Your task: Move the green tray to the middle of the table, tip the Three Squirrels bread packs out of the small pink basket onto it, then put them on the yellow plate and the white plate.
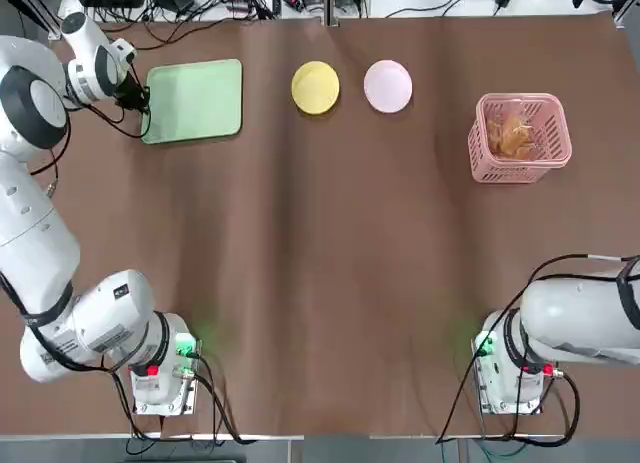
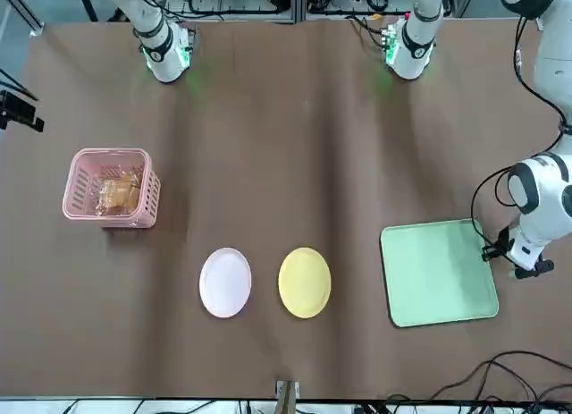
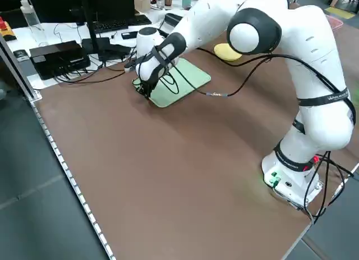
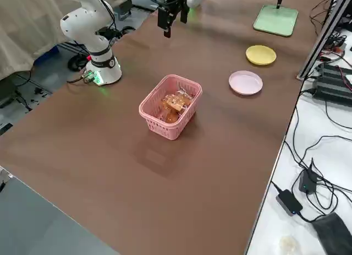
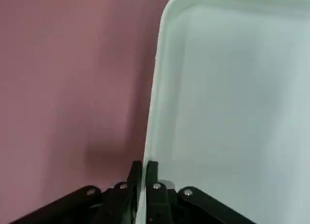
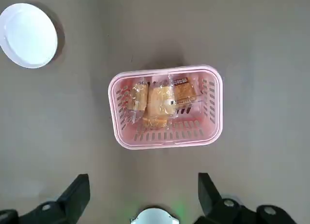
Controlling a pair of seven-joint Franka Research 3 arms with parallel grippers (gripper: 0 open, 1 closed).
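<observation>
The green tray [image 1: 195, 100] lies flat at the table's [image 1: 320, 273] far left. My left gripper [image 1: 143, 101] is shut on the rim of its outer short edge; in the left wrist view the two fingers [image 5: 151, 171] pinch that rim. The small pink basket [image 1: 510, 169] stands upright at the far right with several bread packs [image 6: 160, 100] inside. Between them sit the yellow plate [image 1: 315, 87] and, to its right, the white plate [image 1: 388, 86], both bare. My right gripper [image 6: 144, 195] hangs open high above the table, looking down on the basket.
Cables, power strips and dark boxes crowd the white bench [image 4: 330, 156] beyond the table's far edge. A metal post [image 4: 324, 29] rises at that edge behind the plates. The left arm's cable [image 3: 224, 91] loops over the tray's corner.
</observation>
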